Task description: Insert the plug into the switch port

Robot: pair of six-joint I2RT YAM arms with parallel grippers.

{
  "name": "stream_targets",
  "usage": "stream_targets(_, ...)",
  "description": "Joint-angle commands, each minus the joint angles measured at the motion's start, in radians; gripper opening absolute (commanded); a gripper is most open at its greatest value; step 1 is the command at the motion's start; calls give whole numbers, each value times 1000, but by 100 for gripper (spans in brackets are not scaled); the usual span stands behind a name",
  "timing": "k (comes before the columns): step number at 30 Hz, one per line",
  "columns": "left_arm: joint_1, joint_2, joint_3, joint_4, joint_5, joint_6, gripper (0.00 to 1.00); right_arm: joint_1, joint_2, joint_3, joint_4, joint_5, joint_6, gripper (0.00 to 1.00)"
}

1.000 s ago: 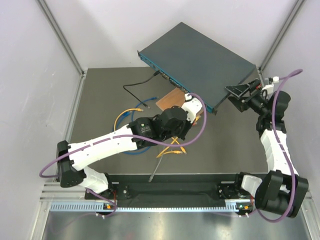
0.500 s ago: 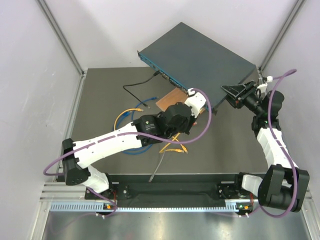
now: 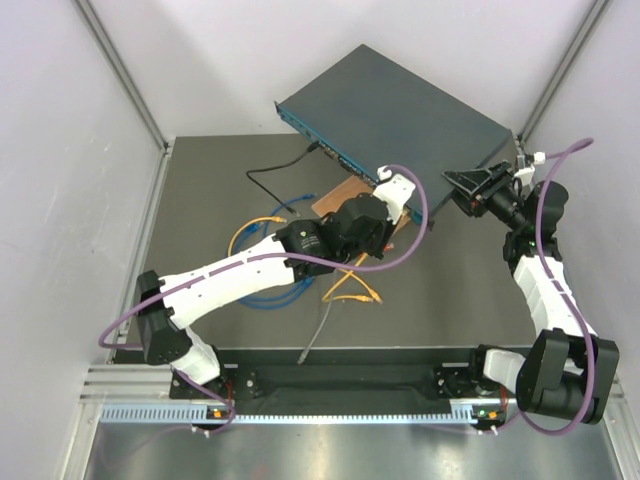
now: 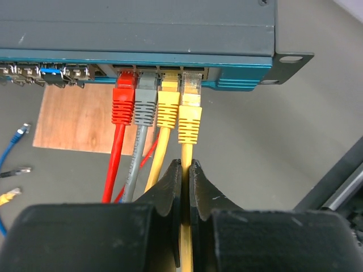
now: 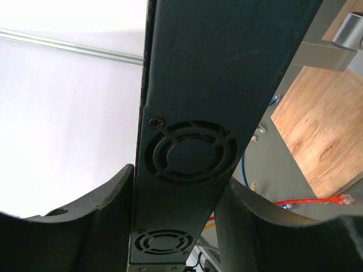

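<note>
- We see a dark grey worktop (image 3: 200,200) from above, with two white robot arms bolted at its near edge.
- The switch (image 3: 395,120), a wide, flat, teal-grey box, lies diagonally at the far right corner of the worktop and reaches past the far edge. Its thin socket face is turned towards the near left.
- The left arm (image 3: 240,275) stretches across the middle of the worktop to that socket face.
- The left gripper (image 4: 184,170) has its fingers pinched tight on a yellow cable (image 4: 185,153), just behind the plug.
- The right arm (image 3: 545,285) rises along the right edge of the worktop.
- The right gripper (image 5: 177,178) is at the switch's right end. One finger presses each broad face, clamping the box beside its round fan vents.
- A brown wooden board (image 3: 345,195) lies flat on the worktop, partly under the switch's front edge.
- Loose cables lie mid-worktop: a black cable (image 3: 262,180), a blue cable (image 3: 287,211) and a yellow tangle (image 3: 352,292).
- A red plug (image 4: 123,105), a grey plug (image 4: 146,106) and a second yellow plug (image 4: 168,107) sit side by side in the switch's sockets.
- The plug (image 4: 190,116), yellow with a clear tip, is the rightmost of the four. Its tip is in the socket mouth.
</note>
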Motion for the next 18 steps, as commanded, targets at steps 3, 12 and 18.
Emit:
stream_targets(3,47,5,29,11,14,-60,0,15,-5,32,69,-4,-104,0)
stream_targets(12,48,23,47,9,34,-85,0,13,-3,42,65,-6,-107,0)
stream_targets(18,50,41,81,-12,33,-117,0,15,-6,41,62,0,-110,0)
